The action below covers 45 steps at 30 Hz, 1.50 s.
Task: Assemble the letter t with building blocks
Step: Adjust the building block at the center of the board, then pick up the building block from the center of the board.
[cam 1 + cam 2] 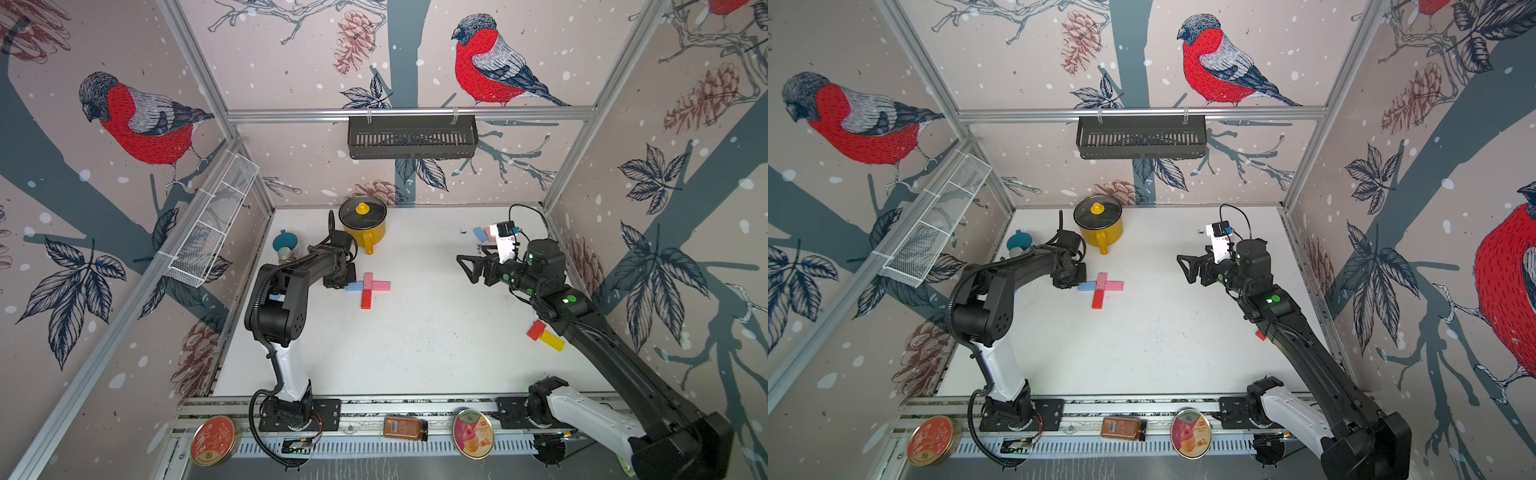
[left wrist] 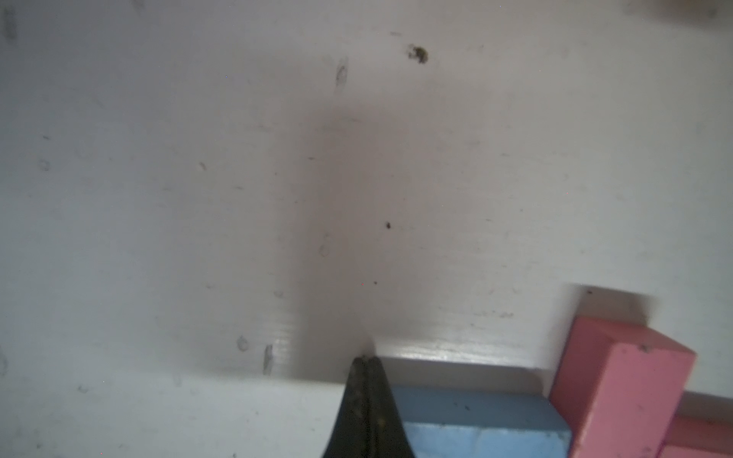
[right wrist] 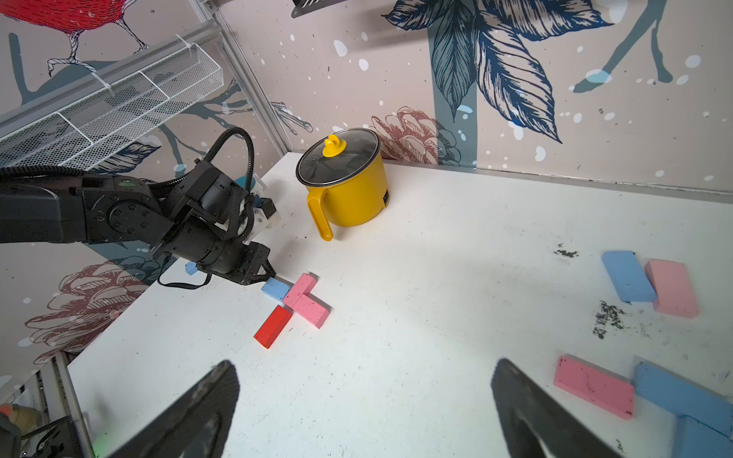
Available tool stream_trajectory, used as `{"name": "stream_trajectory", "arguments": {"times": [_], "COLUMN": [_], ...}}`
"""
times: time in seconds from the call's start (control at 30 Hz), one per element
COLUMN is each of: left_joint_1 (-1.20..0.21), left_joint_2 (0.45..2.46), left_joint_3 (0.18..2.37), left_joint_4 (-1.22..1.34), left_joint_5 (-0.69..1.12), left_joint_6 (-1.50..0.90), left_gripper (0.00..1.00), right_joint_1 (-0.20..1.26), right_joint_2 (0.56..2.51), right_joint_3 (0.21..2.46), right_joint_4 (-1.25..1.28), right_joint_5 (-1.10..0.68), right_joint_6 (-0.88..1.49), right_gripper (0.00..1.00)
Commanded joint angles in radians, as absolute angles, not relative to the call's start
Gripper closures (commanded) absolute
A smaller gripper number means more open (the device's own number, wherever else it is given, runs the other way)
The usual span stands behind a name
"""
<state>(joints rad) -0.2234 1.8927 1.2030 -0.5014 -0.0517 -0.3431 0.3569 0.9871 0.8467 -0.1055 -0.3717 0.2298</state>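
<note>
Pink, light blue and red building blocks (image 1: 1101,282) lie flat in a cross just left of centre in both top views. The light blue block (image 1: 354,286) points to the left of the frame, a pink block (image 1: 381,285) to the right, a second pink block (image 1: 368,279) toward the back wall and the red block (image 1: 366,299) toward the front edge of the white surface (image 1: 415,345). Their inner ends meet or nearly meet in the middle; the right wrist view shows the two pink ones touching. The left tool (image 2: 365,360) is down at the surface at the outer end of the light blue block, its jaws pressed together with nothing between them; whether its tip touches that block cannot be told. The right tool (image 1: 466,270) hangs in the air at the right of the frame, well apart from the cross, its jaws spread wide and empty. More blocks lie loose: a blue and pink pair (image 1: 481,234) side by side in the upper right of the surface, and a red spare (image 1: 536,329) touching a yellow spare (image 1: 552,340) beside the right arm. The right wrist view also shows another pink block (image 3: 593,386) touching another blue block (image 3: 674,390). A yellow pot (image 1: 365,235) with a glass lid stands behind the cross, near the back wall.
</note>
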Motion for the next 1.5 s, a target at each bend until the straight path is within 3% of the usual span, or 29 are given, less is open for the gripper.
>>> {"name": "stream_trajectory", "arguments": {"times": [0.0, 0.4, 0.7, 1.07, 1.47], "left_joint_1": [-0.226, -0.227, -0.214, -0.203, -0.204], "left_joint_2": [1.901, 1.898, 1.872, 1.646, 1.089], "left_joint_3": [1.204, 1.202, 1.206, 1.246, 1.070], "left_joint_4": [-0.514, -0.511, -0.557, -0.582, -0.197], "left_joint_5": [-0.030, -0.036, -0.145, -0.183, 0.010], "left_joint_6": [-0.346, -0.348, -0.384, -0.381, -0.191], "left_gripper": [0.95, 0.94, 0.89, 0.54, 0.11], "right_joint_1": [0.359, 0.359, 0.359, 0.358, 0.302], "right_joint_2": [0.988, 0.989, 0.985, 1.017, 1.046], "right_joint_3": [0.847, 0.846, 0.846, 0.863, 0.842], "right_joint_4": [-0.092, -0.092, -0.096, -0.128, -0.201], "right_joint_5": [-0.366, -0.365, -0.361, -0.320, -0.155], "right_joint_6": [0.218, 0.216, 0.216, 0.240, 0.271], "right_gripper": [0.00, 0.00, 0.00, 0.00, 0.00]}}
